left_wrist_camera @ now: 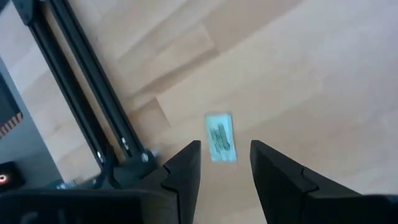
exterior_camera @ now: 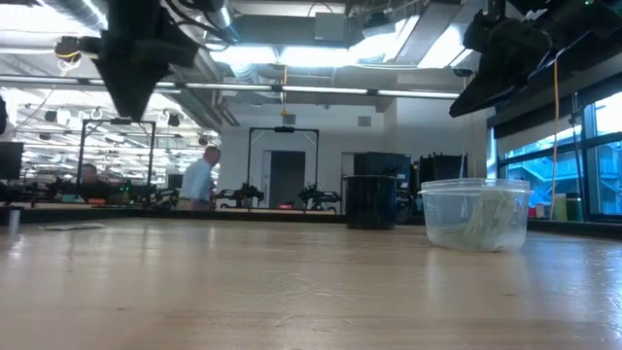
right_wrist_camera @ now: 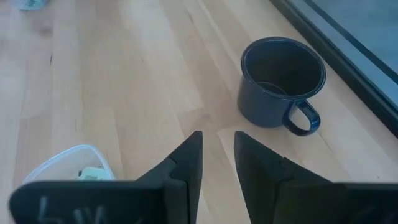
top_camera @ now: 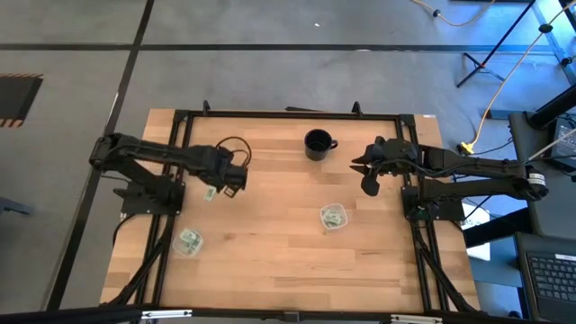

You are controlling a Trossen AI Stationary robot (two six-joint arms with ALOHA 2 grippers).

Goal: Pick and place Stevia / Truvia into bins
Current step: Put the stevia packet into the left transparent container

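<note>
Sachets already fill part of both bins: the clear cup [top_camera: 189,241] near the front left of the table [top_camera: 288,261] holds a small heap of green-and-white packets, and the clear cup [top_camera: 334,217] toward the middle right holds several more, seen through its wall in the low view [exterior_camera: 475,215]. By that count most of the work looks done, and only one Stevia sachet [top_camera: 211,193] is visibly left loose on the wood, lying flat just beside the left arm's base frame. The left gripper [top_camera: 236,176] hangs above and slightly behind that packet; its wrist camera looks down past narrowly parted, empty fingers [left_wrist_camera: 186,171] at the sachet [left_wrist_camera: 221,137], which sits just ahead of the gap between them. Picking this one up and carrying it to a cup seems to be what remains. Farther back, the right gripper [top_camera: 367,171] waits off the table surface near the black mug [top_camera: 318,144], its fingers [right_wrist_camera: 186,165] a small way apart with nothing between them. How many packets each cup holds cannot be counted, since they overlap and the plastic blurs them. The wrist view of the right arm cuts the nearer cup [right_wrist_camera: 68,165] off behind the gripper body. Whether the mug hides any sachet is unclear, though its interior [right_wrist_camera: 283,65] looks empty.
</note>
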